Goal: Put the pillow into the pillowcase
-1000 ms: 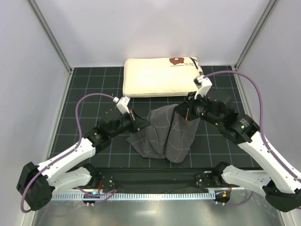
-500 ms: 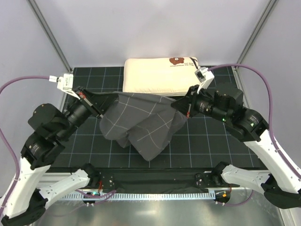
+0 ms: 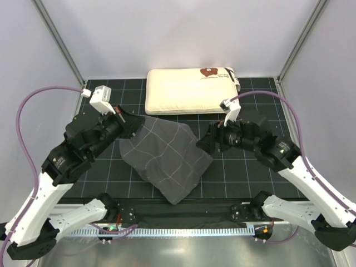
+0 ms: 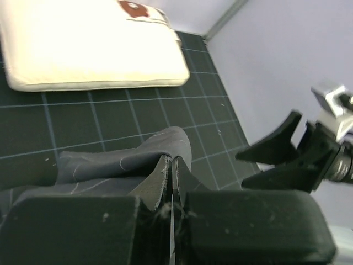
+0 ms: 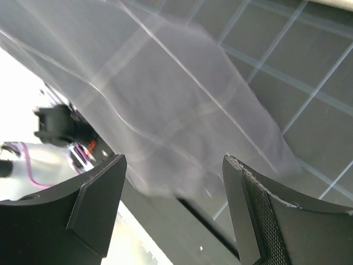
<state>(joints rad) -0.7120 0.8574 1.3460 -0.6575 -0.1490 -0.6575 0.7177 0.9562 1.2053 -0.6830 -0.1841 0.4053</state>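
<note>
The cream pillow (image 3: 189, 89) with its brown bear print lies flat at the back of the mat, also visible in the left wrist view (image 4: 94, 49). In front of it the dark grey checked pillowcase (image 3: 167, 158) hangs spread out from its upper left corner. My left gripper (image 3: 129, 123) is shut on that corner; in its own view the jaws (image 4: 172, 165) pinch a fold of the pillowcase (image 4: 110, 165). My right gripper (image 3: 207, 143) stands open at the cloth's right edge, holding nothing. In its own view the pillowcase (image 5: 165, 99) lies beyond the open right gripper (image 5: 176, 187).
A black grid mat (image 3: 250, 167) covers the table, closed in by white walls and metal corner posts (image 3: 58, 41). A slotted rail (image 3: 183, 229) runs along the near edge between the arm bases. Purple cables loop off both wrists.
The right gripper has opened and let go of the pillowcase, then drawn slightly down. The left arm swung left and up with its corner, and the cloth now hangs spread out.
</note>
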